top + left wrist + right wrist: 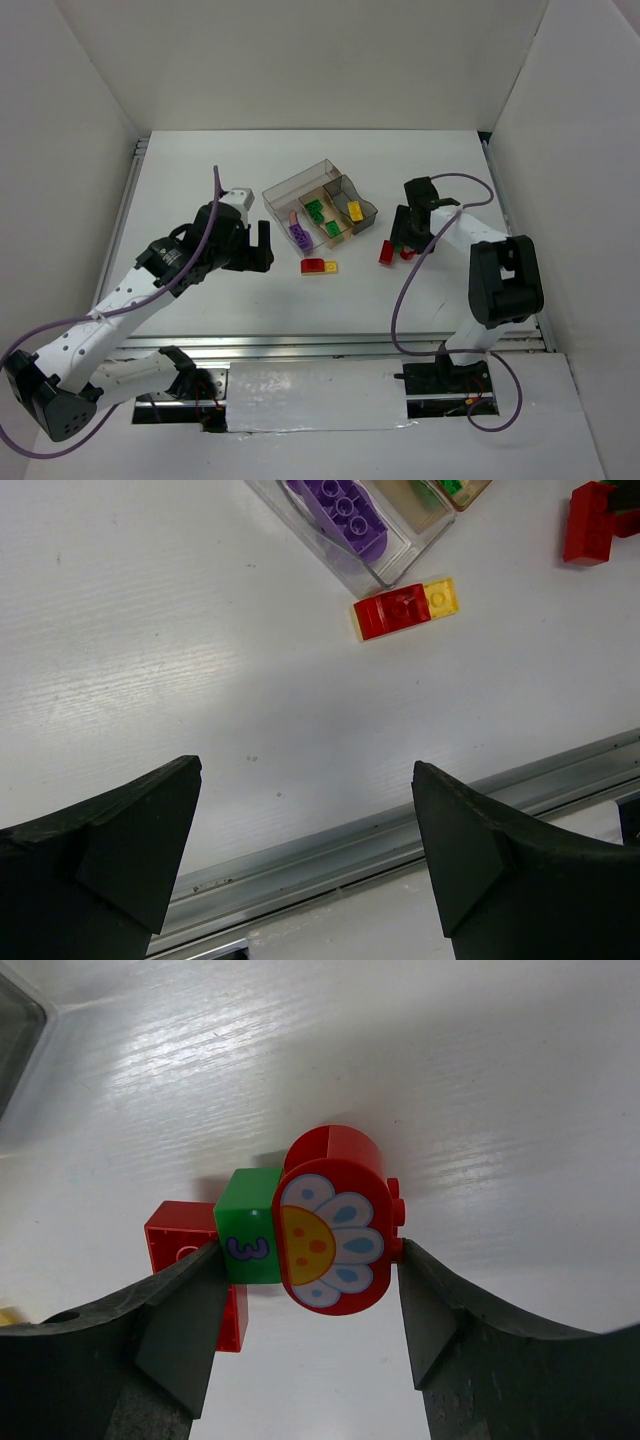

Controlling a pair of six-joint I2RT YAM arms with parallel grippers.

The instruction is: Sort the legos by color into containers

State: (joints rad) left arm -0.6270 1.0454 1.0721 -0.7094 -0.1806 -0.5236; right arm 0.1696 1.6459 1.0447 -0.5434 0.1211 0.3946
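Observation:
The containers (285, 190) stand mid-table as one low tray and hold purple (297, 237), green (314, 209) and yellow (354, 210) legos. A joined red-and-yellow lego (319, 266) lies on the table just in front of the tray and also shows in the left wrist view (405, 608). My left gripper (262, 245) is open and empty (305, 765), left of the tray. My right gripper (405, 240) is shut on a joined green "3" brick (248, 1240) and red flower piece (335, 1220). A red lego (175, 1245) lies just left of them (386, 252).
White walls enclose the table on three sides. A metal rail (400, 835) runs along the near edge below my left gripper. The tray's clear compartment with the purple lego (345, 510) is at the top of the left wrist view.

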